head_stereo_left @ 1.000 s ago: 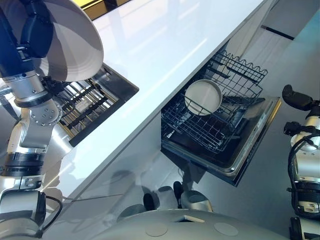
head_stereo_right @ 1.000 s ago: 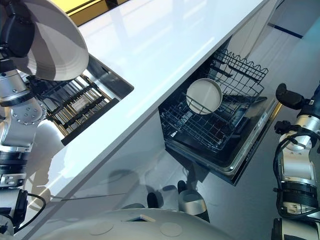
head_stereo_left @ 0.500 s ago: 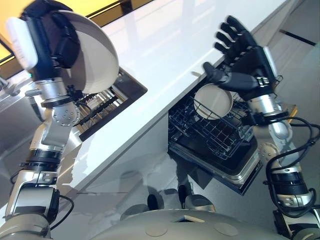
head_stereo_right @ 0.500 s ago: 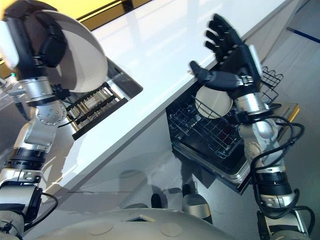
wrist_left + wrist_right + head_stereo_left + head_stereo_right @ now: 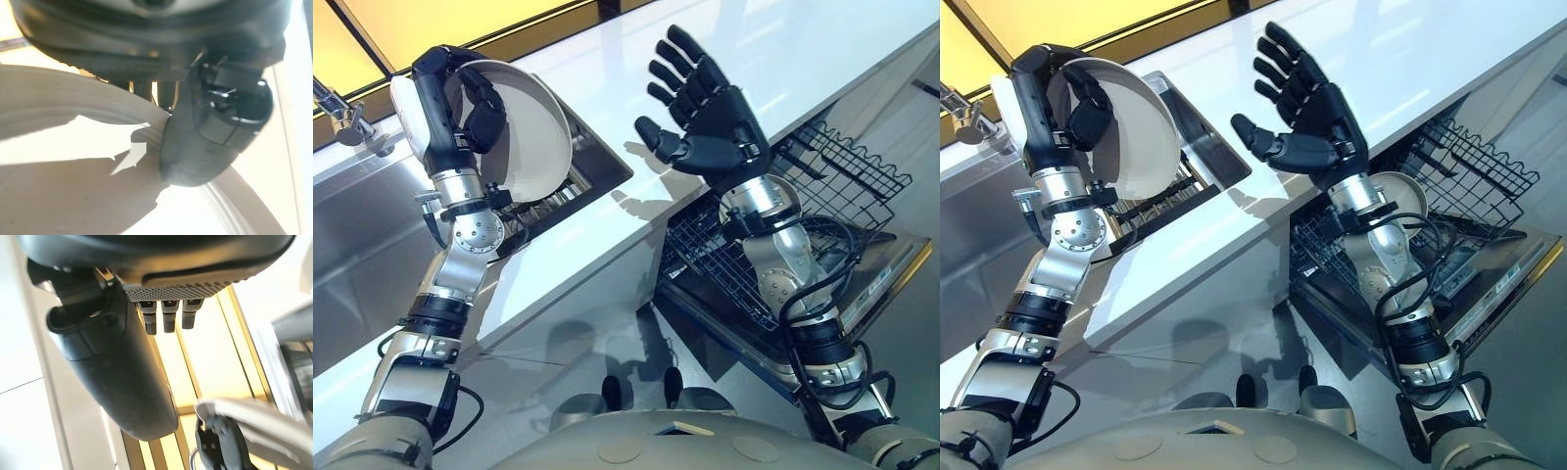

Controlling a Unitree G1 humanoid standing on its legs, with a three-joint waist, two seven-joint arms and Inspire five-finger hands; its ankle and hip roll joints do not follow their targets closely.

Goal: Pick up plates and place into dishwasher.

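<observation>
A white plate (image 5: pixel 536 147) is held up on edge above the sink, with my left hand (image 5: pixel 460 98) shut on its rim; the thumb (image 5: pixel 215 132) presses its inner face (image 5: pixel 73 171). My right hand (image 5: pixel 715 142) is raised over the white counter (image 5: pixel 793 59), open with fingers spread and palm turned toward the plate, a short gap apart. In the right wrist view its thumb (image 5: pixel 122 372) points at the held plate's rim (image 5: pixel 249 413). Another white plate (image 5: pixel 1408 199) stands in the pulled-out dishwasher rack (image 5: pixel 847 166), behind my right forearm.
A steel sink (image 5: pixel 372 225) with a faucet (image 5: pixel 342 113) lies at the left, and a slatted drain rack (image 5: pixel 563 191) sits below the held plate. The dishwasher door (image 5: pixel 891 279) hangs open under the counter's edge at the right.
The camera has shifted. My right hand rose from low at the right to over the counter, open, and now stands nearer the plate. My left hand still grips the plate.
</observation>
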